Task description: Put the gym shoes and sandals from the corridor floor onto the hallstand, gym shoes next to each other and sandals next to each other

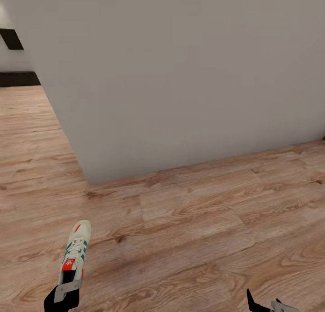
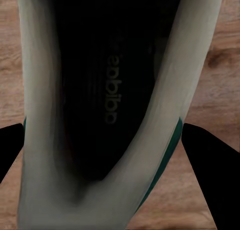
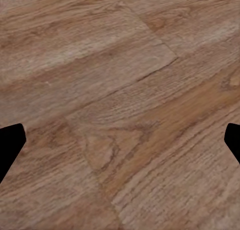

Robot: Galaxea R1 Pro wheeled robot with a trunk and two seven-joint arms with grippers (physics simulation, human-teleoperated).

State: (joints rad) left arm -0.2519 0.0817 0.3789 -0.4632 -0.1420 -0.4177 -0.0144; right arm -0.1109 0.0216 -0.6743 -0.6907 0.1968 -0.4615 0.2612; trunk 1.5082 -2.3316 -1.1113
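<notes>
From the head camera, a gym shoe (image 1: 76, 250) is seen pinched at its heel by the left gripper (image 1: 67, 288) above the corridor floor (image 1: 189, 239); a grey wall (image 1: 180, 77) blocks the way ahead. The left wrist camera looks into the shoe's dark opening. In the right wrist camera, the right gripper (image 3: 120, 145) is spread over bare planks.

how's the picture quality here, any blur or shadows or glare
Head view: even flat light, no glare, sneaker and floor sharp. Left wrist view: the sneaker's dark inside is soft and blurred, very close. Right wrist view: floor grain slightly smeared, no shadows.
</notes>
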